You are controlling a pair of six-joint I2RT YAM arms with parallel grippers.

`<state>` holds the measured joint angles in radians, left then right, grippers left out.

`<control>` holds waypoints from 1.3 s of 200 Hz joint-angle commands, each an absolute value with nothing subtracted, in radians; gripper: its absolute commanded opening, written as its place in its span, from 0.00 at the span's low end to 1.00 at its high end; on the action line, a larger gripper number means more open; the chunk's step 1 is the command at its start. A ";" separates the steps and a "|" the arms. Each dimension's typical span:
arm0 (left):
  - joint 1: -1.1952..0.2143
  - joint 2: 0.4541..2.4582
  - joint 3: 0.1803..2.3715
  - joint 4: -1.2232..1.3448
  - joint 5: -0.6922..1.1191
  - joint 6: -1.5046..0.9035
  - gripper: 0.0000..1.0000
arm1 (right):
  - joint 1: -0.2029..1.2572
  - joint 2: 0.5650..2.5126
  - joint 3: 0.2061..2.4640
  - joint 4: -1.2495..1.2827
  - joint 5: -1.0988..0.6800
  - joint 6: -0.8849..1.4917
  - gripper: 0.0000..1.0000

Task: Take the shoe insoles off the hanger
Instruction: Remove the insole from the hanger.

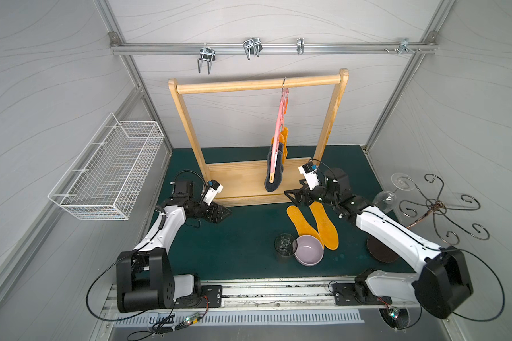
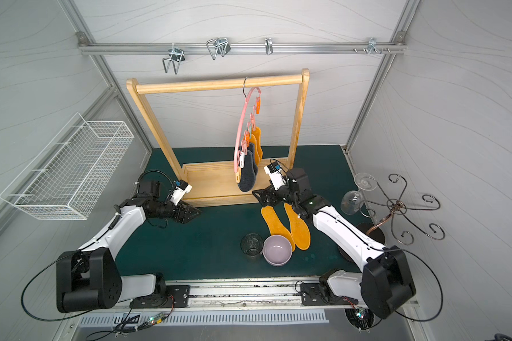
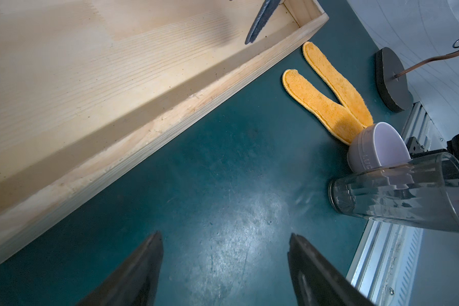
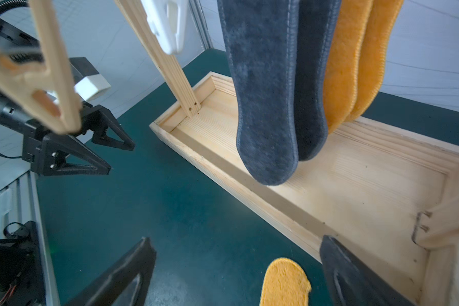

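The pink hanger [image 1: 278, 130] [image 2: 240, 130] hangs by its hook from the wooden rail. Two dark grey shoe insoles [image 1: 274, 177] [image 2: 246, 174] [image 4: 265, 92] and two mustard ones [image 1: 284, 144] [image 2: 257, 141] [image 4: 355, 66] dangle from its clothespins. Two more mustard insoles [image 1: 302, 224] [image 1: 324, 226] [image 3: 321, 103] lie flat on the green mat. My right gripper [image 1: 291, 199] [image 4: 236, 238] is open, well above their far ends, just below the grey insoles' tips. My left gripper [image 1: 226, 213] [image 3: 225, 234] is open over bare mat, holding nothing.
The wooden rack [image 1: 257, 84] has a tray base [image 1: 243, 183] under the hanging insoles. A lilac bowl [image 1: 309, 250] and a glass tumbler [image 1: 285, 244] stand by the lying insoles. A wire stand [image 1: 438, 206] with a wine glass [image 1: 386, 199] is right; a white wire basket [image 1: 107, 174] is left.
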<state>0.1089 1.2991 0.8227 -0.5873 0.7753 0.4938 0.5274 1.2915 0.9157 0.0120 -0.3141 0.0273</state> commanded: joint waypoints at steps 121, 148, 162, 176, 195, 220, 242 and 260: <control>0.112 1.260 0.840 -0.603 0.796 0.506 0.79 | 0.451 1.602 1.114 0.218 -0.556 -0.257 0.99; 0.112 1.268 0.838 -0.599 0.798 0.504 0.79 | 0.459 1.632 1.117 0.273 -0.576 -0.263 0.99; 0.112 1.266 0.832 -0.592 0.805 0.499 0.79 | 0.459 1.653 1.116 0.309 -0.563 -0.264 0.99; 0.112 1.262 0.833 -0.598 0.810 0.500 0.79 | 0.459 1.674 1.138 0.295 -0.558 -0.272 0.98; 0.112 1.264 0.830 -0.592 0.808 0.499 0.79 | 0.459 1.701 1.163 0.287 -0.573 -0.288 0.96; 0.112 1.253 0.830 -0.603 0.819 0.500 0.79 | 0.464 1.734 1.135 0.385 -0.591 -0.283 0.94; 0.114 1.257 0.823 -0.596 0.823 0.496 0.79 | 0.485 1.750 1.138 0.386 -0.586 -0.295 0.89; 0.114 1.263 0.814 -0.585 0.849 0.488 0.79 | 0.508 1.758 1.138 0.387 -0.586 -0.305 0.86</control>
<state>0.1089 1.2716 0.8211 -0.5945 0.8013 0.4858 0.4732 1.7412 1.1378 0.3477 -0.5632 -0.2798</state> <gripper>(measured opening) 0.792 0.874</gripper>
